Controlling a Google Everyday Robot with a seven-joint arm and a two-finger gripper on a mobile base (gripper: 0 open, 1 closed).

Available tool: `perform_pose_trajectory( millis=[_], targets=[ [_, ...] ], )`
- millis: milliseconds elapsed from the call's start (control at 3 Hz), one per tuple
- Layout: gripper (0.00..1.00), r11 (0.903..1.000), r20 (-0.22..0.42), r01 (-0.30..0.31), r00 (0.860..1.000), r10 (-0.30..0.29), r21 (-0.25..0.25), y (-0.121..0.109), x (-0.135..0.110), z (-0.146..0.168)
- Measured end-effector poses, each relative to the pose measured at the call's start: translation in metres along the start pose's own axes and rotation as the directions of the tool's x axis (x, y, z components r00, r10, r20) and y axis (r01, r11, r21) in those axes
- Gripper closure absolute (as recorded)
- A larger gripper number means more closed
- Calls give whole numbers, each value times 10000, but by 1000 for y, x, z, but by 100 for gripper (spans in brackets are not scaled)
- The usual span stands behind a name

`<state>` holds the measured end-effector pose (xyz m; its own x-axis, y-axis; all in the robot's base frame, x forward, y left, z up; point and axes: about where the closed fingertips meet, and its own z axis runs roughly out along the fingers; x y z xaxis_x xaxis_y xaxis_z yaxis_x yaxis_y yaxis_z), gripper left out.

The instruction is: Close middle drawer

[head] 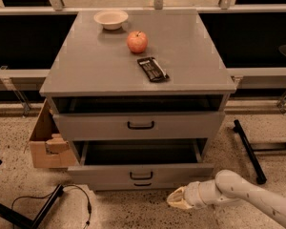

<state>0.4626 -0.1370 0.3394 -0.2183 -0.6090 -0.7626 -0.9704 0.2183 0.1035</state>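
Observation:
The middle drawer (109,171) is the grey drawer with the black loop handle (141,175), under the upper drawer (86,126). It stands partly pulled out, and its deep empty box shows dark behind the flat front. My gripper (175,202) is low in front of the cabinet, just below and right of this drawer's front, pointing left. Its pale fingers are together with nothing in them. Whether it touches the front I cannot tell. My white arm (248,194) reaches in from the lower right.
On the grey cabinet top (86,70) lie a white bowl (111,18), a red apple (137,41) and a dark snack bar (153,68). A third handle (142,184) shows just under the middle front. A cardboard box (45,144) and cables (71,194) lie left; a black stand leg (248,149) is right.

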Motion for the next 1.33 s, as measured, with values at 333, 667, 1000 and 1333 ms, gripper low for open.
perform_pose_trajectory(
  millis=[333,667,1000,1333],
  targets=[
    [100,9998,-249,115,9996,-111,180,-36,-5,4],
    [100,9983,-421,204,9989,-181,554,-71,-6,-2],
    [100,9946,-544,268,9983,-214,999,-95,-6,-14],
    [100,9877,-694,355,9973,-251,1523,-117,-9,-32]
  ],
)
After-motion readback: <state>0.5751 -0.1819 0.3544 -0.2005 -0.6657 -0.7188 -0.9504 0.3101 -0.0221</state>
